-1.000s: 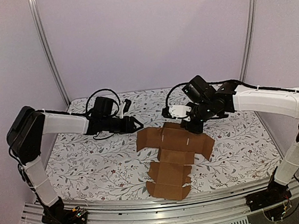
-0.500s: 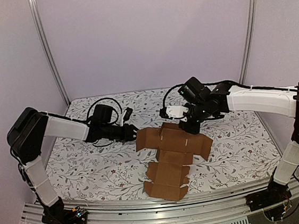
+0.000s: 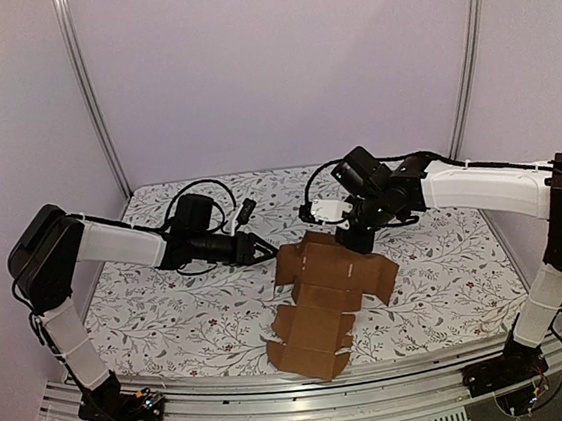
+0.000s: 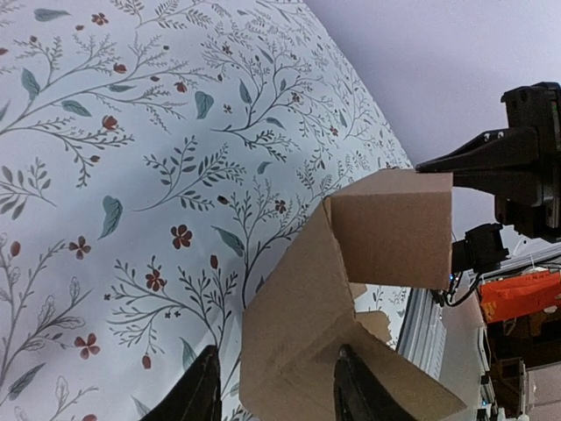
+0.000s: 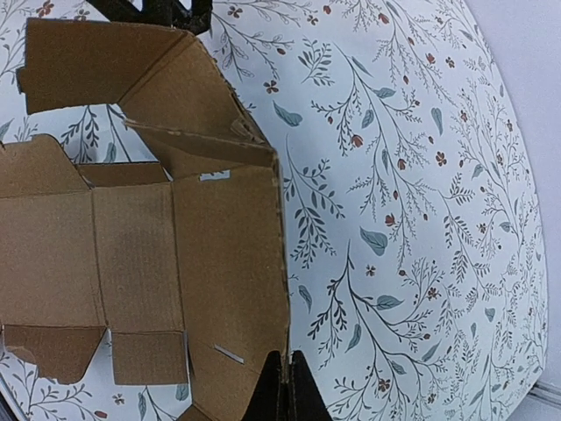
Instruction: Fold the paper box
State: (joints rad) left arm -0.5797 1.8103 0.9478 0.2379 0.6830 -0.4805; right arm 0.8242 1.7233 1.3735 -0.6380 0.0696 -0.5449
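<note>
The left claw (image 4: 277, 353) stands apart, its fingers straddling the raised left flap of the paper box (image 3: 323, 302). The box lies mostly flat at the middle of the flowered table (image 3: 161, 314). The right claw (image 5: 286, 361) is pinched together on the box's far edge.

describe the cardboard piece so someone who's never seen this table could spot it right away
Start at the floral tablecloth and look to its middle. The paper box lies there as a cross-shaped sheet, its far edge pinched in the right claw, its left flap raised at the open left claw. It is the only plain brown thing there.
</note>
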